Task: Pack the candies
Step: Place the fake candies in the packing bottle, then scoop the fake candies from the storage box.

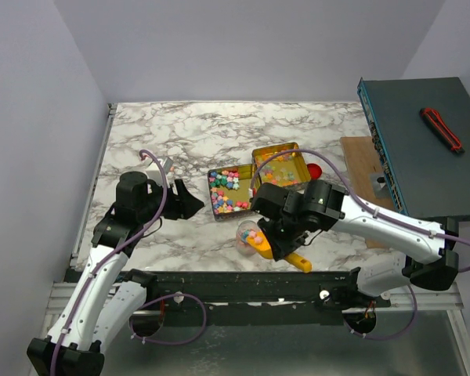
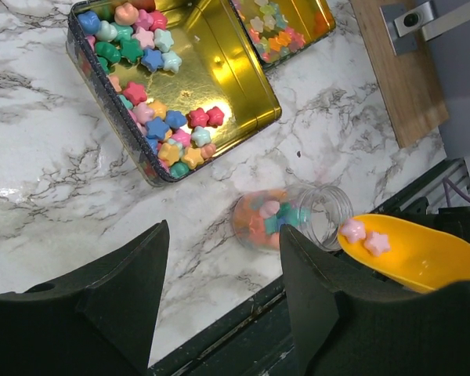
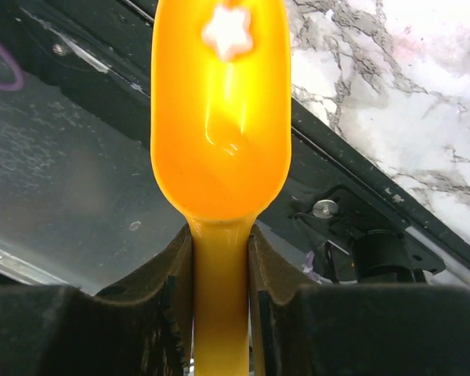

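Marble table — right gripper clamps scoop (two candies aboard); left gripper agape, empty.

Bare marble lies left of the jar; tins behind and the scoop at its mouth hem it.

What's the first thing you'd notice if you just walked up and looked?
The bright orange scoop, gripped by the right jaws, with two pink star candies at its tip beside the mouth of a small clear jar near the front edge of the table. Next, the shiny gold tin mid-table, scattered with colourful star candies.
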Controlling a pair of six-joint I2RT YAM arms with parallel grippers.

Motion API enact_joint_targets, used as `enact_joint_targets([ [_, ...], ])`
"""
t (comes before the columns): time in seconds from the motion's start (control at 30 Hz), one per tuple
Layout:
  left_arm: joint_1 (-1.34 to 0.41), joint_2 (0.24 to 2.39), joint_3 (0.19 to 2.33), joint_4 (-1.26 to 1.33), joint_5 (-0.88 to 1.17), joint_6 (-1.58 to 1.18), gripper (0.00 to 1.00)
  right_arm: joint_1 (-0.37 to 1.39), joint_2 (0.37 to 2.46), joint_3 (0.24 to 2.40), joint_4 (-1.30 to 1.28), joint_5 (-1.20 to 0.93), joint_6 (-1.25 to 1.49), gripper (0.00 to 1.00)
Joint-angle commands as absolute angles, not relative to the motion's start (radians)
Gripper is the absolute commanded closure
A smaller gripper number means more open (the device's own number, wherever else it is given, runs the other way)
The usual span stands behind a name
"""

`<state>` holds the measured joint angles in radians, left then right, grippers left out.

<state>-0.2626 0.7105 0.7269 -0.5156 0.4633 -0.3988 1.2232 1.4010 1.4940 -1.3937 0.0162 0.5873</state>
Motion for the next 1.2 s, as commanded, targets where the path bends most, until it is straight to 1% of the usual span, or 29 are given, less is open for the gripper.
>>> enact_joint_targets([
  [0.0, -0.278, 0.697, 0.735, -0.526, 0.437, -0.382, 0.39, 1.177, 1.409, 1.553, -1.417, -0.085, 0.581, 0.99],
  [0.27, -0.294, 0.698, 0.738, -0.534, 0.417, -0.377, 0.39, 1.081, 1.436, 1.563, -1.417, -0.220, 0.516, 0.99],
  [0.53, -0.301, 0.710, 0.742, -0.540, 0.400, -0.374, 0.39, 1.030, 1.418, 1.551, -1.416, -0.252, 0.489, 0.99],
  [0.67, -0.301, 0.723, 0.742, -0.541, 0.403, -0.376, 0.39, 1.023, 1.422, 1.601, -1.405, -0.191, 0.463, 0.99],
  [0.77, -0.301, 0.737, 0.740, -0.539, 0.406, -0.377, 0.39, 1.024, 1.438, 1.621, -1.398, -0.092, 0.432, 0.99],
  [1.0, -0.301, 0.768, 0.735, -0.536, 0.404, -0.381, 0.39, 1.024, 1.458, 1.637, -1.289, 0.052, 0.320, 0.99],
  [1.17, -0.301, 0.811, 0.739, -0.537, 0.403, -0.383, 0.39, 1.021, 1.528, 1.679, -1.287, 0.202, 0.205, 0.99],
])
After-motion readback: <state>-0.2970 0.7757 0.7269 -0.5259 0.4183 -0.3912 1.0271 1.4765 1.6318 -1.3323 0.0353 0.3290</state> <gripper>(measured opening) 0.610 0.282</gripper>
